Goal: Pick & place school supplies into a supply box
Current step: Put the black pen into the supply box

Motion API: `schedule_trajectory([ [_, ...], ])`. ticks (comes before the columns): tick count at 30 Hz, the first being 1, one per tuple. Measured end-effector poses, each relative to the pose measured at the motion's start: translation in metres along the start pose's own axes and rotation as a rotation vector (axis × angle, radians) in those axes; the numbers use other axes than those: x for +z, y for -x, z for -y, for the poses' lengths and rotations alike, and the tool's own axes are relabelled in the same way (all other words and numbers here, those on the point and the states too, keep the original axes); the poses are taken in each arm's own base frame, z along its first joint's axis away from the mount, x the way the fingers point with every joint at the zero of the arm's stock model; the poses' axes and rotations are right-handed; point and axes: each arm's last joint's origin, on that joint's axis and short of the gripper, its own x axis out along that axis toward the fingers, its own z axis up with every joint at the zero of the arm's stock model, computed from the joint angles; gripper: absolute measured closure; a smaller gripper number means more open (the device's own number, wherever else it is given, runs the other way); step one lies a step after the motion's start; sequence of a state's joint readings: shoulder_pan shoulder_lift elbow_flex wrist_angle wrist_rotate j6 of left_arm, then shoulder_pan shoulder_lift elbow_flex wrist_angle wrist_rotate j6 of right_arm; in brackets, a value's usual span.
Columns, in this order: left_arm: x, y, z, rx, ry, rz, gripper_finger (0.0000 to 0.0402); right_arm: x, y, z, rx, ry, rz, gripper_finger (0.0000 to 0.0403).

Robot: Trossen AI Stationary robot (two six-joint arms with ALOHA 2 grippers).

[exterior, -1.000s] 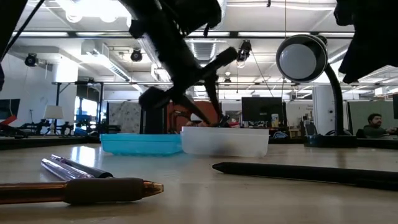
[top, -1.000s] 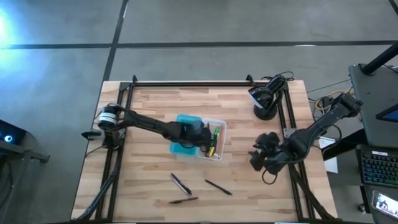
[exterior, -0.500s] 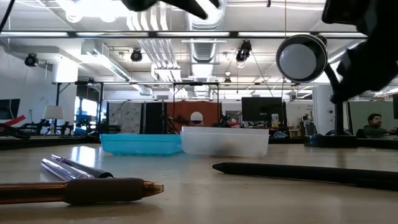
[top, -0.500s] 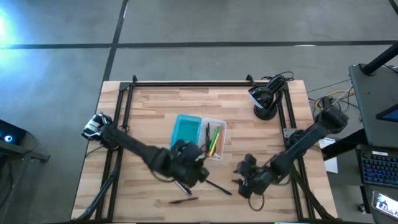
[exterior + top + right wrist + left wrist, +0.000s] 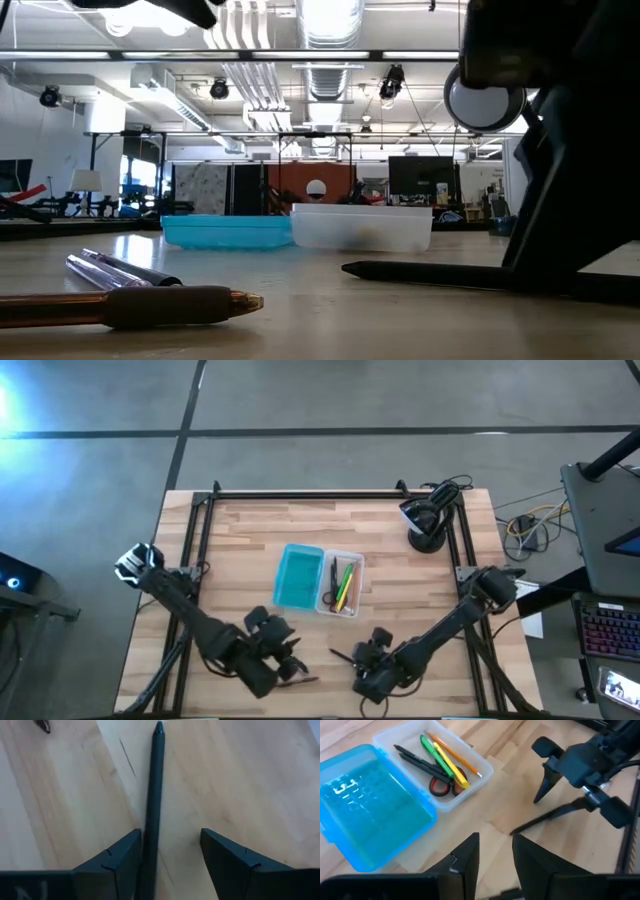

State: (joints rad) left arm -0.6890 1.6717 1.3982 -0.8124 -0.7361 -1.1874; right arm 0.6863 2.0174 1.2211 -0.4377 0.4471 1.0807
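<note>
Starting at the left, we see the left end effector [image 5: 283, 662] raised well above the front part of the wooden surface [image 5: 240, 530], its two dark fingers [image 5: 465, 862] spread apart with nothing between them. Below it on the surface lie a purple pen [image 5: 85, 268] and a brown pen [image 5: 130, 305], close together; from above they are mostly hidden by the arm, but the fingers touch neither one.

Farther back, near the middle of the surface, sits the supply box [image 5: 345, 584], a clear tray with its teal lid [image 5: 298, 577] swung open flat on its left side. Inside the tray we can make out a green pen [image 5: 431, 749], a yellow pen [image 5: 451, 770], an orange pencil [image 5: 455, 755], a black pen [image 5: 417, 761] and the red-handled scissors [image 5: 442, 785], all lying lengthwise.

Moving right, the right end effector [image 5: 362, 668] is down at the front of the surface, well apart from the box. Its fingers [image 5: 112, 857] are spread wide and straddle a black pen [image 5: 154, 795] that lies flat on the wood; the pen runs close along one finger, with a clear gap to the other, and is not pinched.

At the back right corner stands a black desk lamp [image 5: 424, 520].
</note>
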Motion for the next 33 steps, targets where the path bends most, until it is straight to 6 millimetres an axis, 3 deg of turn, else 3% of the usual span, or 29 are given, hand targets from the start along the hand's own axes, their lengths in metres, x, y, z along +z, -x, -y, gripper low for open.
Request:
schedule_trajectory([
  [7, -0.007, 0.015, -0.022, -0.032, 0.001, 0.005, 0.0301, 0.006, -0.020, 0.001, -0.031, -0.108, -0.063, 0.0230],
  [16, -0.017, 0.029, -0.066, -0.043, 0.080, -0.003, 0.0301, 0.019, -0.028, 0.017, -0.076, -0.177, -0.145, 0.0368],
  [19, -0.024, 0.035, -0.081, -0.057, 0.109, -0.009, 0.0301, 0.026, -0.028, 0.020, -0.059, -0.204, -0.182, 0.0382],
  [24, -0.038, 0.042, -0.098, -0.085, 0.177, 0.003, 0.0301, 0.045, -0.004, 0.019, -0.030, -0.356, -0.089, 0.0386],
  [29, -0.051, 0.048, -0.099, -0.122, 0.231, 0.060, 0.0301, 0.083, 0.051, 0.038, -0.004, -0.834, 0.286, 0.0388],
  [33, -0.057, 0.044, -0.096, -0.148, 0.258, 0.081, 0.0301, 0.100, 0.051, 0.070, -0.060, -1.003, 0.408, 0.0388],
])
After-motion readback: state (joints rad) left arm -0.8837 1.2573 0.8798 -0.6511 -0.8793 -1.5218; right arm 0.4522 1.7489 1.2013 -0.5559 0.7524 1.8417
